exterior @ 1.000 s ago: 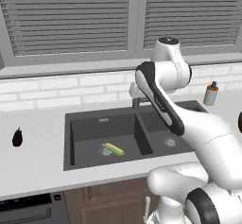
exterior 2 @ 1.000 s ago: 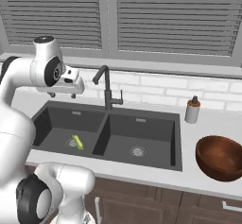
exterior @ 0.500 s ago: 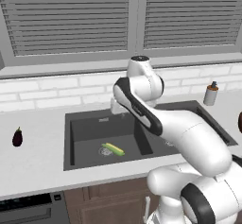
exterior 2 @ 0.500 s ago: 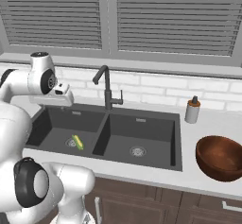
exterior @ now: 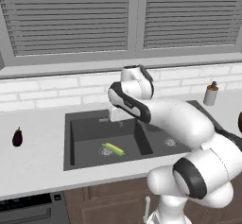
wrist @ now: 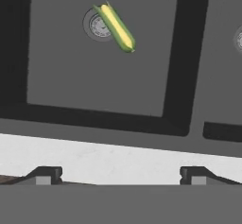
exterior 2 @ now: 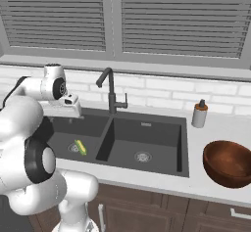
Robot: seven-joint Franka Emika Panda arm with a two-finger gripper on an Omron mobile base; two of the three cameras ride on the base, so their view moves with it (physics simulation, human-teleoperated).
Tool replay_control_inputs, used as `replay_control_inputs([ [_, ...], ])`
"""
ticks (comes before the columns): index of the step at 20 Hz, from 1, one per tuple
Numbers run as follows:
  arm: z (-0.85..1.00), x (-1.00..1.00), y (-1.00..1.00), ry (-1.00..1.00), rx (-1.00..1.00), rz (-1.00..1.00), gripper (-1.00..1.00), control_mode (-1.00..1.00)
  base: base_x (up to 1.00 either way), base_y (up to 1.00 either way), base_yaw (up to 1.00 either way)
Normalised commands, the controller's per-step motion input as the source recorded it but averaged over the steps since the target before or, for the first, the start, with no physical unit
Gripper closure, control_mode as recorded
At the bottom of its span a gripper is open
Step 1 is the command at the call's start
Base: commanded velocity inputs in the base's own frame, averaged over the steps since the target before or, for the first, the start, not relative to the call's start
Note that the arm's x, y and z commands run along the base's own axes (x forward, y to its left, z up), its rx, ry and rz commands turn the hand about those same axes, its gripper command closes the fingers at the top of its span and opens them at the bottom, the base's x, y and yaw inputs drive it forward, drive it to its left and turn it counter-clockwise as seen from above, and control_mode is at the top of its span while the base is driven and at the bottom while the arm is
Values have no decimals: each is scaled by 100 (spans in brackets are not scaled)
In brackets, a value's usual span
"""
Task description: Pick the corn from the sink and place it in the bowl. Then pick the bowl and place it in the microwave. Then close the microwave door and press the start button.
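The corn [wrist: 116, 28], a small yellow cob in a green husk, lies on the floor of the left basin of the dark grey sink [wrist: 94, 81], partly over the round drain [wrist: 94, 25]. It also shows as the corn [exterior: 113, 149] and the corn [exterior 2: 81, 147] in the base views. My gripper [wrist: 121, 175] hangs open above the sink's front rim, pointing down, with the corn ahead of it and nothing between the fingertips [wrist: 45, 173]. The wooden bowl [exterior 2: 230, 163] sits empty on the counter right of the sink [exterior 2: 147, 133]. The microwave and its door are out of view.
A tall black faucet [exterior 2: 110, 89] stands behind the divider between the basins. A soap bottle [exterior 2: 199, 113] stands at the sink's back right corner. A dark purple eggplant [exterior: 17, 137] lies on the counter to the left. An oven top [exterior: 28, 209] shows below.
The arm has swung left and lower, bringing the hand from above the faucet area to over the left basin. The corn and bowl have not moved.
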Motion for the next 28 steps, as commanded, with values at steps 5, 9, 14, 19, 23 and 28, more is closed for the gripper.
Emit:
replay_control_inputs([
  [5,-46,0,0,16,0,1,-100,-100,0,0,0],
  [9,-55,0,0,4,-1,4,-100,-100,0,0,0],
  [14,-55,-2,-1,-12,-6,8,-100,-100,0,0,0],
  [19,-48,-2,-8,-23,-2,8,-100,-100,0,0,0],
  [23,-31,0,-8,-8,0,3,-100,-100,0,0,0],
  [28,-17,0,-13,0,0,2,-100,-100,0,0,0],
])
